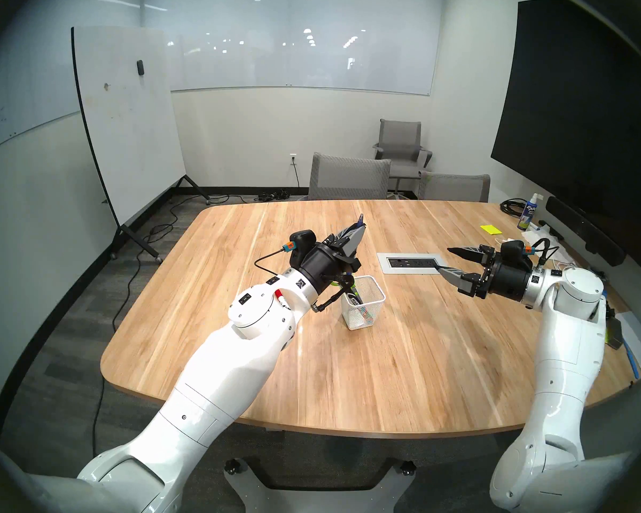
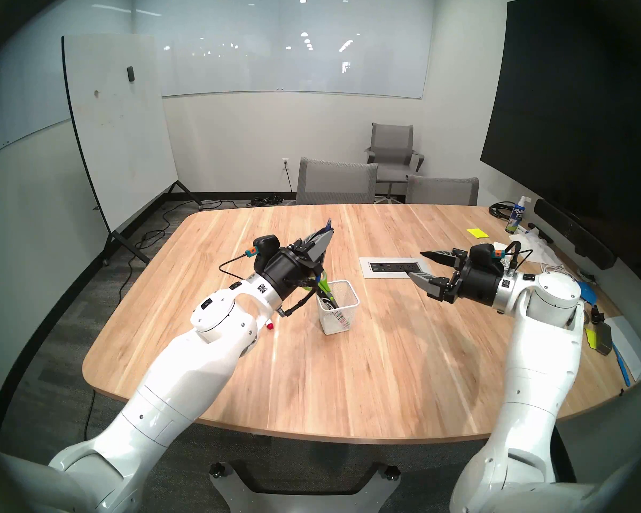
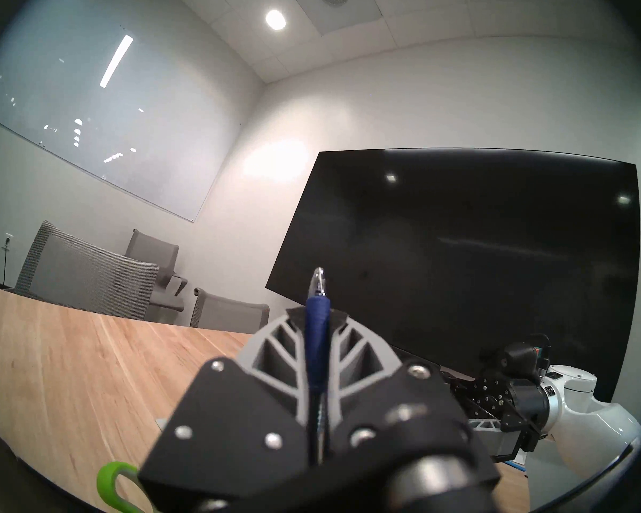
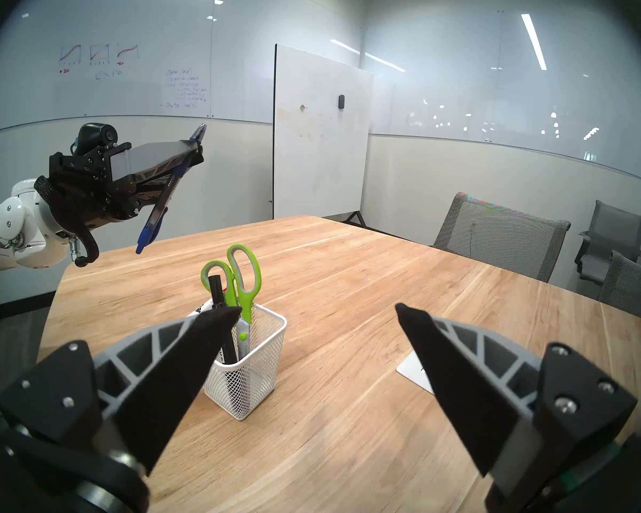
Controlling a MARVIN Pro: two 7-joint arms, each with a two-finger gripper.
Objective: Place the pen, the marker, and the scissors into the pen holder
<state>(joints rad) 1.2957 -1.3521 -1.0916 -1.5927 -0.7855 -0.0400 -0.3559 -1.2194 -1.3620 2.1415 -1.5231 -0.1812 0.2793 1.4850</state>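
Clamped in the left end effector (image 4: 191, 151), upper left of frame: slim blue ballpoint pen (image 4: 160, 208), above and left of white wire-mesh pen holder (image 4: 247, 375) on wooden surface (image 4: 348, 316). Already inside: lime-green-handled scissors (image 4: 237, 279), black marker (image 4: 221, 316). Right end effector (image 4: 319, 312) spread, empty. Left to do: pen drop.

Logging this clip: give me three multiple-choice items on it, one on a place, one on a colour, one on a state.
1. Where is the pen?
A. in the holder
B. in the left gripper
C. on the table

2. What colour are the scissors' handles?
A. lime green
B. red
C. black

3. How stands the right gripper?
A. shut on a marker
B. shut, empty
C. open, empty

Key: 1 B, the left gripper is clamped on it, up in the air beside the holder; 2 A, green loops stick out of the holder; 3 C, its fingers are spread with nothing between.
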